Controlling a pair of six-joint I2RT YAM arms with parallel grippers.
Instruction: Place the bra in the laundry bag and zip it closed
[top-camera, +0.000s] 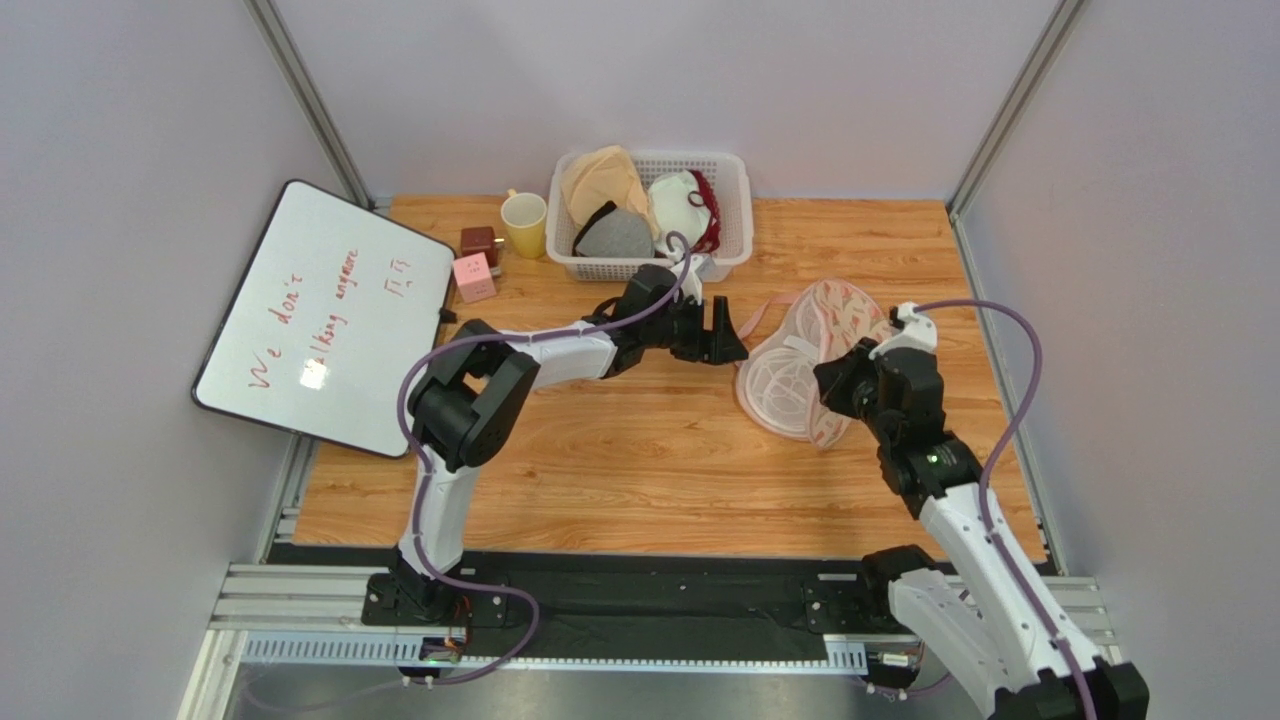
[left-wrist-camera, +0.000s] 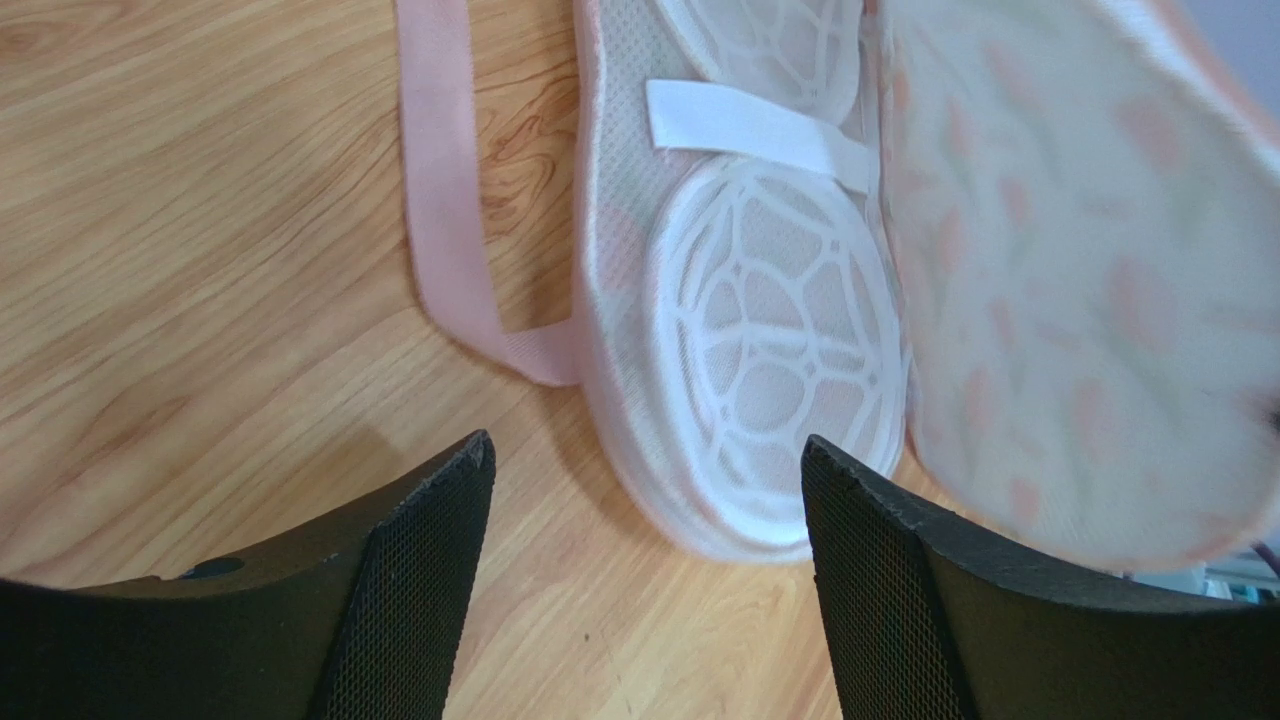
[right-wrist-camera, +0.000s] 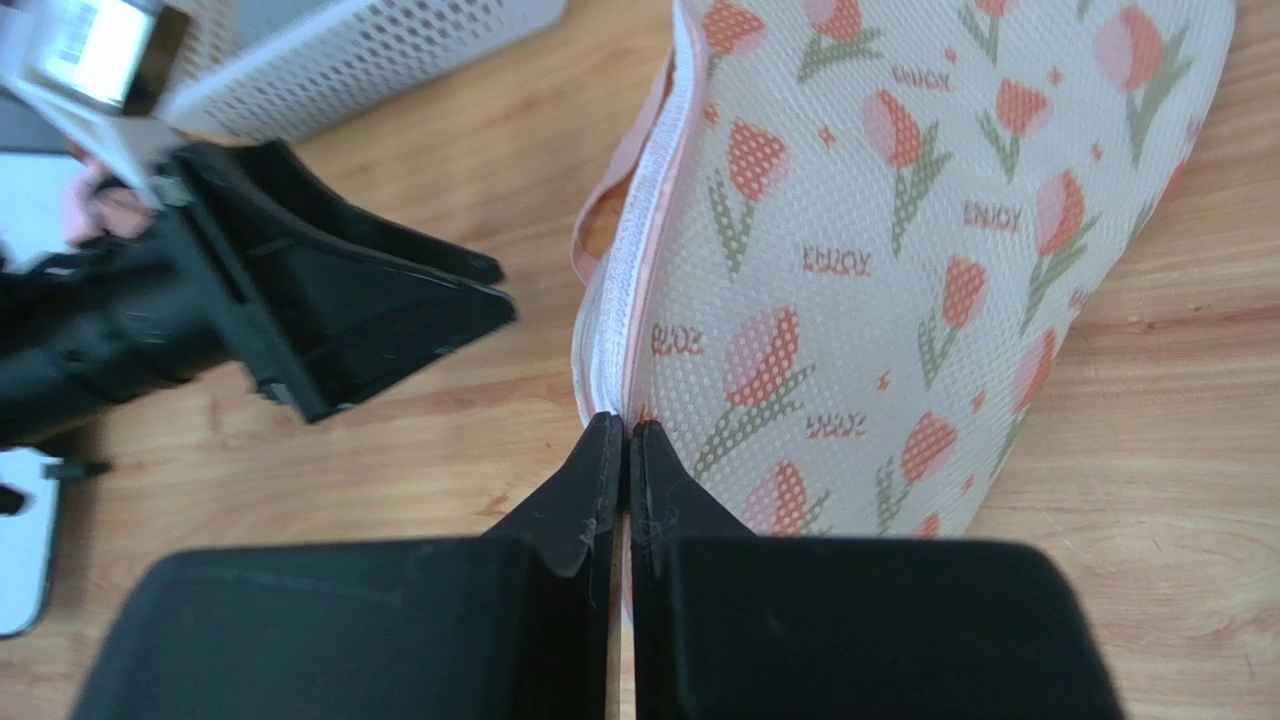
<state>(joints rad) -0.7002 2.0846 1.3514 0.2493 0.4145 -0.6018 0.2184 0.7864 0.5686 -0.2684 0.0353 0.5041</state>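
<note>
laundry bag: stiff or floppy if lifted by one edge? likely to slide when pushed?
Probably semi-stiff: the laundry bag has its printed flap pinched by the right gripper, and the flap stands flat rather than drooping. The white lattice cups inside likely stiffen it. It looks light, so it may slide on the table.

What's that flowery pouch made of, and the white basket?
The laundry bag: soft matte mesh fabric, going by its tiny holes and printed tulips; the ribbed cups inside look like stiff white plastic. The basket: smooth moulded plastic, probably, from its perforated walls.
</note>
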